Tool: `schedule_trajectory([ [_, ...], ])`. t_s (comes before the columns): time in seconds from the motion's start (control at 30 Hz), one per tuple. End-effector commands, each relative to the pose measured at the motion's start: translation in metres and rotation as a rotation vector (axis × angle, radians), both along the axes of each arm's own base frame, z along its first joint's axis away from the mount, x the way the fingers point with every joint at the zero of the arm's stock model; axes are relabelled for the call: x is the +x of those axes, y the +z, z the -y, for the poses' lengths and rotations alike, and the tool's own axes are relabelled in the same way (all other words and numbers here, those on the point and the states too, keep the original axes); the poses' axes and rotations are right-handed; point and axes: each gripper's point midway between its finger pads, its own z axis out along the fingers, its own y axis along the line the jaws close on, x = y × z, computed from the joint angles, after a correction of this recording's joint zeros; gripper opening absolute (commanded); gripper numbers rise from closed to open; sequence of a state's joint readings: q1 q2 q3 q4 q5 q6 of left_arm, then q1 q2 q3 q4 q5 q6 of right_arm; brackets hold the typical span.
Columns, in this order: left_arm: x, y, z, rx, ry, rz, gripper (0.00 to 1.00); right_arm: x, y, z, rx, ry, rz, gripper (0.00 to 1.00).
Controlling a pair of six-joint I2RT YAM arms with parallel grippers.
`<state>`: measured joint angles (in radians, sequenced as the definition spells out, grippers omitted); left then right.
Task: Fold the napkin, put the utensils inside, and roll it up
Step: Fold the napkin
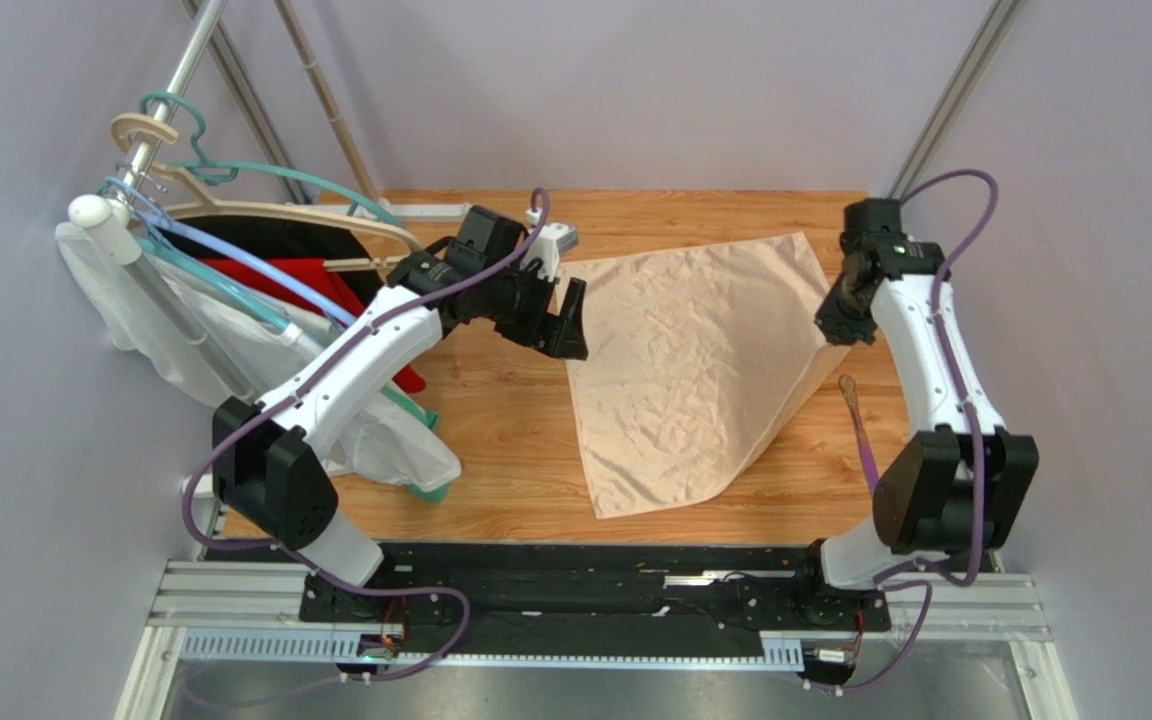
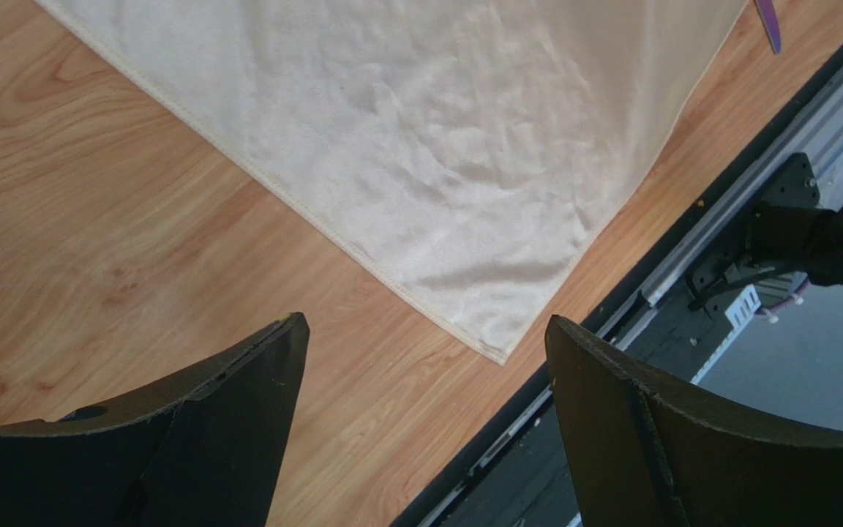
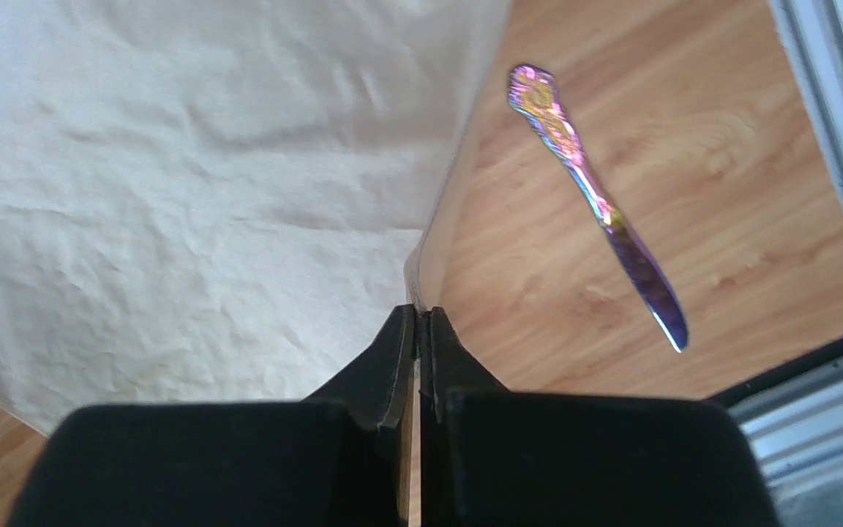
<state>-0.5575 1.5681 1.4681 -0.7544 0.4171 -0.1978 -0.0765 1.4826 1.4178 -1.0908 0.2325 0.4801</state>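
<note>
The wooden bench (image 1: pixel 507 450) fills the middle of the top view. On it lies the napkin (image 1: pixel 687 360), a big pale peach cloth, spread open with small wrinkles. It sits a bit right of the middle, set nearly square to the bench. Most of it lies flat, but its right side is lifted off the wood.

At the far left, clothes (image 1: pixel 192 338) in white, red and black hang on hangers from a rail and spill onto the bench.

The left tool (image 1: pixel 564 318) hangs just by the napkin's far left side. Its 2 fingers are wide apart and hold nothing.

The right tool (image 3: pixel 423 318) is at the napkin's right edge. Its 2 fingers are pressed together on that edge, pinching the cloth and holding it up.

1 knife (image 3: pixel 596 203), shiny purple, lies flat on the bare wood just right of the napkin, not touching it.
</note>
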Motion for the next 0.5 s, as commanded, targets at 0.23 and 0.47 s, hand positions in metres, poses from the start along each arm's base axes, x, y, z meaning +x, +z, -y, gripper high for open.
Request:
schedule_trajectory([
  [0.23,0.026,0.029,-0.036,-0.021,0.089,0.076,0.89,0.096,-0.036,-0.112,0.052,0.182,-0.032,0.0],
  [0.47,0.031,0.026,-0.042,-0.019,0.107,0.066,0.89,0.139,-0.061,-0.168,0.089,0.258,-0.044,0.0],
])
